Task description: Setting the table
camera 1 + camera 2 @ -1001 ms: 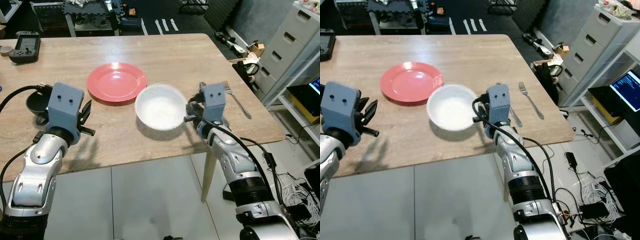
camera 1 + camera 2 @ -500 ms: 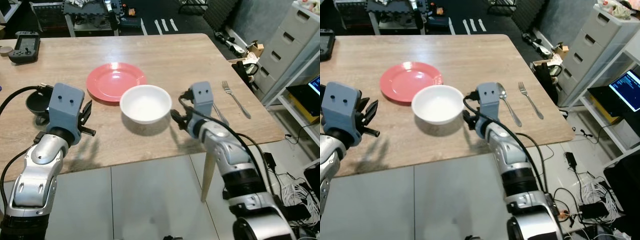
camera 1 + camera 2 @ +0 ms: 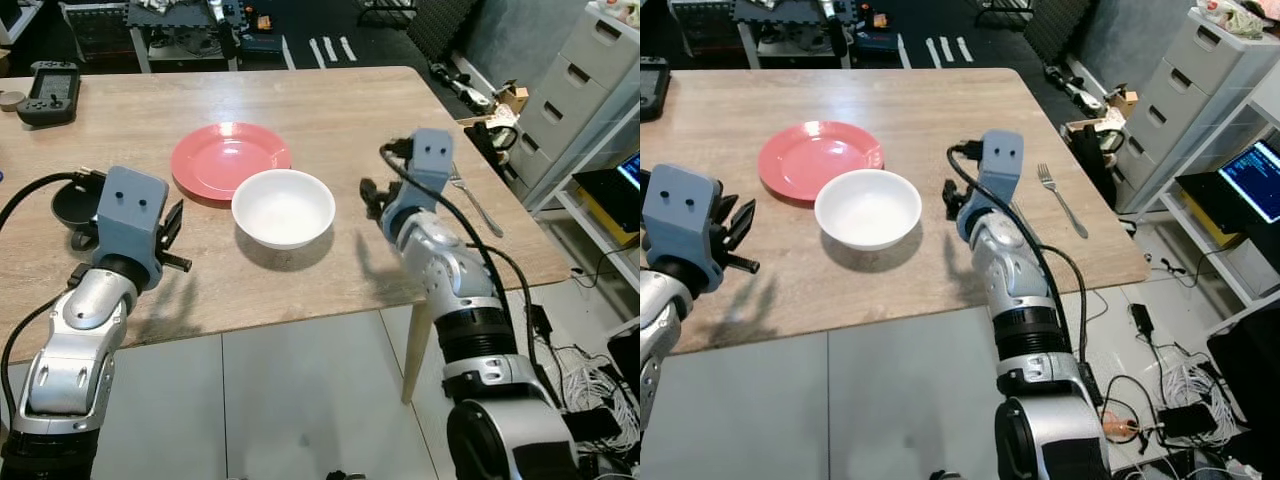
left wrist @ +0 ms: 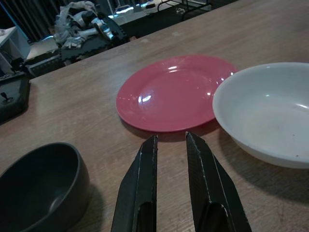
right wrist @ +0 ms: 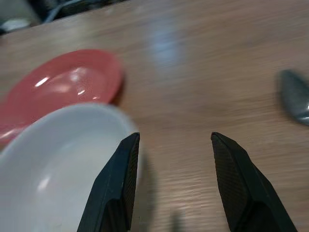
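A white bowl stands on the wooden table, just in front of a red plate and close against its rim. My right gripper is open just to the right of the bowl, a small gap away, with nothing between its fingers. A fork lies near the table's right edge, and a spoon lies beside it behind my right arm. My left gripper hovers near the table's front left, shut on nothing, pointing at the plate.
A black mug sits at the table's left by my left arm. A game controller lies at the far left. Grey drawers and a lit screen stand right of the table.
My right gripper carried the white bowl leftward, set it down by the red plate, let go and drew back to the right. The left arm has not moved.
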`<state>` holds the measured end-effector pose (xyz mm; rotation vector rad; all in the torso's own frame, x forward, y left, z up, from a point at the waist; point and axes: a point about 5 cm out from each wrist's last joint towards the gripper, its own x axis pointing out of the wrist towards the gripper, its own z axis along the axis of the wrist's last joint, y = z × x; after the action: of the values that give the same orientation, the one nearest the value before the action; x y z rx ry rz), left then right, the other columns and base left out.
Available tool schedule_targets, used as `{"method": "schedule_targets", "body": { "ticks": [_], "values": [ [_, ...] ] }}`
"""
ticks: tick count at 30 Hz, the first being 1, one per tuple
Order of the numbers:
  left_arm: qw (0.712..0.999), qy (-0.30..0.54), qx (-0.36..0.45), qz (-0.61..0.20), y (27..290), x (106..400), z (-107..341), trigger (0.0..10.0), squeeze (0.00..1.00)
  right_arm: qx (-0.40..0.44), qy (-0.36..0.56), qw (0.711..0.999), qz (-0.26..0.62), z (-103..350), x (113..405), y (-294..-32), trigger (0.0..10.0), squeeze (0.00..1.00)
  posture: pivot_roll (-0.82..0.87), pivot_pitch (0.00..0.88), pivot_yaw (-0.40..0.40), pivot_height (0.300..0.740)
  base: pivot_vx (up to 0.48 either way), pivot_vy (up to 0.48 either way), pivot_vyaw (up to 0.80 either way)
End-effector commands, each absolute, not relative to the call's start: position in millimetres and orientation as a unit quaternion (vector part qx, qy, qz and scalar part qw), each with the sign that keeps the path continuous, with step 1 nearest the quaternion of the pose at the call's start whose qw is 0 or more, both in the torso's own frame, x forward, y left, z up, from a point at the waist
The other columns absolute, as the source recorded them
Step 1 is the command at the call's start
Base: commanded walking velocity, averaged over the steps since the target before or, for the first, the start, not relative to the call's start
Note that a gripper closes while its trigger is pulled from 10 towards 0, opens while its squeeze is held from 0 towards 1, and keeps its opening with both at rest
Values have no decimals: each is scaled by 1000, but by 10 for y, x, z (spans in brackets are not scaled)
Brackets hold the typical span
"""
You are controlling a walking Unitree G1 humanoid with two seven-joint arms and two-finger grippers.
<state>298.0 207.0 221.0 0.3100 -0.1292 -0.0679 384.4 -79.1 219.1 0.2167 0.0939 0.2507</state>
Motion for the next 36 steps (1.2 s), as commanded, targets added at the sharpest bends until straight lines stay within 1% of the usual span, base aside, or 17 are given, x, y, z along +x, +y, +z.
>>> {"method": "schedule_targets", "body": {
  "ticks": [1, 3, 4, 6, 7, 10, 12, 13, 16, 19, 21, 23, 25, 26, 29, 36],
  "values": [
    [988, -50, 141, -36, 2086, 2981, 2158, 10000, 0, 104, 97, 974, 175, 1970, 3740, -582, 10000, 0, 65, 95, -15, 740, 0, 0, 0],
    [993, -30, 105, -51, 2113, 2995, 2129, 10000, 0, 100, 115, 971, 186, 1869, 3699, -501, 10000, 0, 68, 96, -18, 740, 0, 0, 0],
    [994, -14, 82, -77, 2109, 2997, 2105, 10000, 0, 97, 122, 970, 188, 1823, 3679, -472, 10000, 0, 68, 96, -18, 740, 0, 0, 0],
    [989, 8, 69, -133, 2081, 2974, 2073, 10000, 0, 98, 131, 968, 192, 1770, 3651, -423, 10000, 0, 67, 93, -18, 740, 0, 0, 0],
    [989, 8, 69, -133, 2081, 2974, 2073, 10000, 0, 98, 131, 968, 192, 1770, 3651, -423, 10000, 0, 67, 93, -18, 740, 0, 0, 0],
    [975, 29, 112, -191, 2077, 2916, 2038, 10000, 0, 93, 143, 968, 184, 1686, 3617, -376, 10000, 0, 65, 92, -13, 740, 0, 0, 0],
    [962, 48, 133, -231, 2061, 2869, 2016, 10000, 0, 78, 148, 972, 163, 1626, 3610, -382, 10000, 0, 66, 92, -13, 740, 0, 0, 0],
    [962, 48, 133, -231, 2061, 2869, 2016, 10000, 0, 78, 148, 972, 163, 1626, 3610, -382, 10000, 0, 66, 92, -13, 740, 0, 0, 0],
    [946, 68, 118, -293, 1998, 2775, 2010, 10000, 0, 69, 149, 977, 135, 1596, 3612, -410, 10000, 0, 70, 89, -12, 740, 0, 0, 0],
    [944, 77, 130, -293, 2046, 2761, 2011, 10000, 0, 90, 156, 975, 128, 1607, 3626, -423, 10000, 0, 68, 88, -13, 740, 0, 0, 0],
    [944, 78, 147, -284, 2082, 2763, 2006, 10000, 0, 141, 168, 966, 136, 1619, 3625, -390, 10000, 0, 69, 87, -13, 740, 0, 0, 0],
    [946, 76, 151, -277, 2093, 2763, 2003, 10000, 0, 217, 182, 945, 165, 1659, 3606, -304, 10000, 0, 69, 87, -13, 740, 0, 0, 0],
    [946, 75, 151, -275, 2094, 2762, 2002, 10000, 0, 255, 175, 934, 178, 1721, 3602, -265, 10000, 0, 74, 90, -17, 740, 0, 0, 0],
    [946, 75, 151, -275, 2094, 2762, 2002, 10000, 0, 255, 175, 934, 178, 1721, 3602, -265, 10000, 0, 74, 90, -17, 740, 0, 0, 0],
    [948, 76, 151, -269, 2076, 2748, 1980, 10000, 0, 297, 141, 923, 202, 1885, 3600, -249, 10000, 0, 79, 92, -19, 740, 0, 0, 0],
    [947, 76, 155, -270, 2019, 2735, 1947, 10000, 0, 317, 89, 917, 227, 2112, 3586, -305, 10000, 0, 70, 94, -16, 740, 0, 0, 0]
  ]
}}
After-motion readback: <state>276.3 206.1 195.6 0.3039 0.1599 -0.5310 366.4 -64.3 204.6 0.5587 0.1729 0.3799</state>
